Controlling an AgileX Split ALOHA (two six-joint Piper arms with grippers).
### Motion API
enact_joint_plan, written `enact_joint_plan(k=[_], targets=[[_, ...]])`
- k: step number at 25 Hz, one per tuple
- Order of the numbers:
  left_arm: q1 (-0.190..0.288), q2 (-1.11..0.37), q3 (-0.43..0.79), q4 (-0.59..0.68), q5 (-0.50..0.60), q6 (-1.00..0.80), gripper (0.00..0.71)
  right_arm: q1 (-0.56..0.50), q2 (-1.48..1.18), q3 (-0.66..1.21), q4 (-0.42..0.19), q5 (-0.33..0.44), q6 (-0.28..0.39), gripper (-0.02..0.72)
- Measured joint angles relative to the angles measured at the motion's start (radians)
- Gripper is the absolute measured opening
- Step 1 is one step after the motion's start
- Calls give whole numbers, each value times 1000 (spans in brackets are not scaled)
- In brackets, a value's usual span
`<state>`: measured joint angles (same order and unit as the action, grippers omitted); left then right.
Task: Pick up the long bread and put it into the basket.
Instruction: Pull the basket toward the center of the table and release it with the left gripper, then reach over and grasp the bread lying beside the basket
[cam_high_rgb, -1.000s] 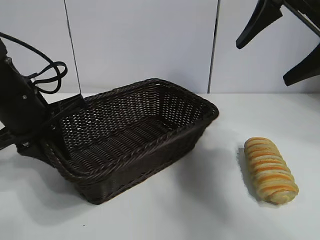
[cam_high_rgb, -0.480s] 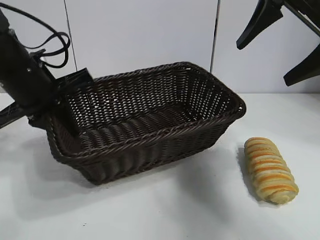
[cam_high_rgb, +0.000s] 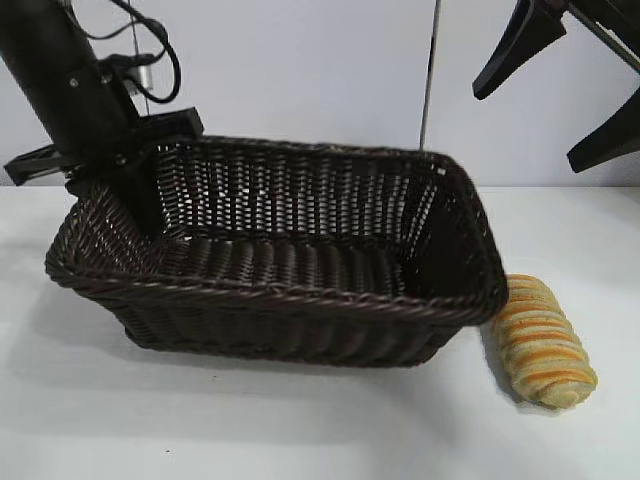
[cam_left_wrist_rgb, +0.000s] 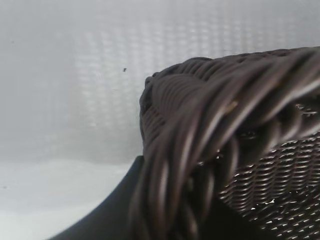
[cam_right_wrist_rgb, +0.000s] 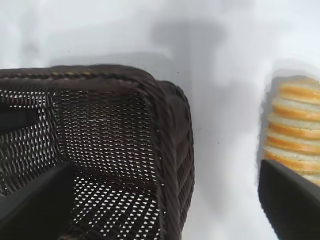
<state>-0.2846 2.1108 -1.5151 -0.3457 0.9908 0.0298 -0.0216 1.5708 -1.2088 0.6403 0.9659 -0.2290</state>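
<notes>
Basket (cam_high_rgb: 300, 290) swung nearer — woven wicker

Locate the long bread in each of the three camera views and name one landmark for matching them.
Exterior view: the long bread lies on the table at lower right, just beside the basket's right end.
Left wrist view: not in it; only the basket's braided rim fills the picture.
Right wrist view: the long bread is at the right edge, partly cut off, apart from the basket.
Shared landmark: the basket's braided rim, seen in all three views.
</notes>
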Motion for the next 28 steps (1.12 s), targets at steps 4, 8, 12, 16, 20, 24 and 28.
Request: enact_joint_plan(k=[4,8,12,16,20,24,28], targets=[[0,19,-1,-25,-2,0,100,0,0,0,0,0,0,694],[0,19,-38,-32,16,0,262,0,0,0,0,0,0,694],[0,19,-112,-37,99,0,601,0,0,0,0,0,0,694],[0,-18,-202,7,161,-23,679,0,0,0,0,0,0,694],[21,-94,-315,195,195,-67,691,0,0,0,0,4,0,694],[134,-148,-403,372,235,-77,693,0,0,0,0,5,0,694],[313,-180,-431,451,242,-50,693,0,0,0,0,5,0,694]])
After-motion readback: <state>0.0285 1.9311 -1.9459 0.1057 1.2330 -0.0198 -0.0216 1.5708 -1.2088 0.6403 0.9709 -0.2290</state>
